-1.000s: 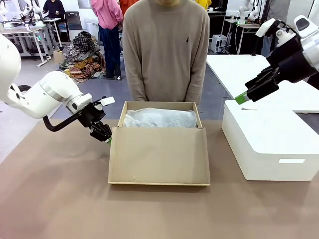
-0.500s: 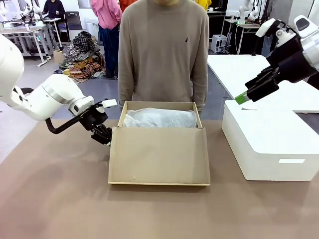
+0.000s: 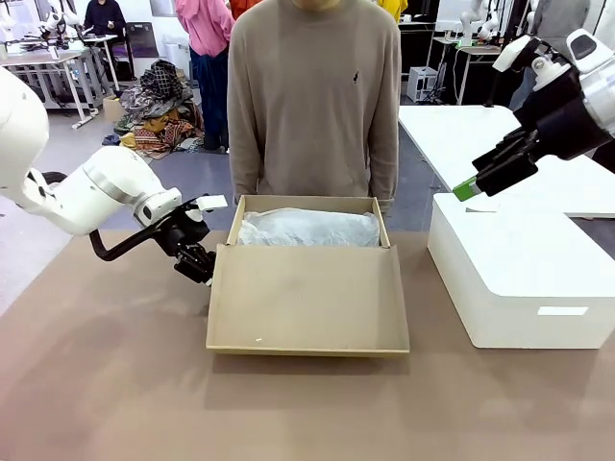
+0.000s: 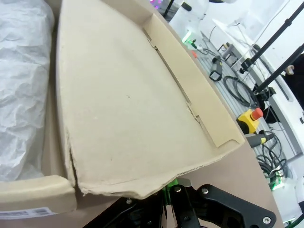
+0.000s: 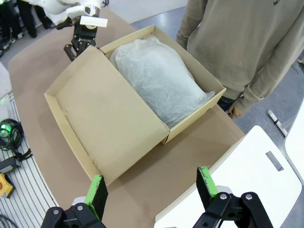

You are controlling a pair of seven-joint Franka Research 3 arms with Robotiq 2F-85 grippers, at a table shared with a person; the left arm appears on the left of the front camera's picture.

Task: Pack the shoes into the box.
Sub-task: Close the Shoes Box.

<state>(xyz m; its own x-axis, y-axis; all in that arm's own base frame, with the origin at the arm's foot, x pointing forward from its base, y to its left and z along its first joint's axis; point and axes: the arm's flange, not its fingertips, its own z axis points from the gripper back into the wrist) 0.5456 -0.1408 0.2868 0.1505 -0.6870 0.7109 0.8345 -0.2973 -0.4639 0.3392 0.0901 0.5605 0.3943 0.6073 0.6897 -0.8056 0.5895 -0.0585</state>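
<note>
The tan cardboard box (image 3: 307, 202) stands at mid-table with its hinged lid (image 3: 307, 298) folded out flat toward me. White crinkled tissue paper (image 3: 307, 229) fills the box; the shoes are hidden. My left gripper (image 3: 202, 272) is shut and sits at the lid's left edge, low against the table. In the left wrist view its black fingers (image 4: 190, 204) lie just under the lid's (image 4: 128, 109) torn edge, beside the tissue (image 4: 21, 85). My right gripper (image 3: 468, 190) hangs open, high to the right. From there the box (image 5: 199, 76), the lid (image 5: 109, 118) and the left gripper show, nothing between the pads.
A larger white rounded-edge box (image 3: 519, 279) stands on the table at the right, under my right gripper. A person (image 3: 312, 96) stands close behind the cardboard box, arms hanging down. Bare brown tabletop (image 3: 115, 384) stretches in front and to the left.
My left gripper has slid a little toward me, in under the lid's left edge. The lid has tipped up slightly. The right arm has not moved.
</note>
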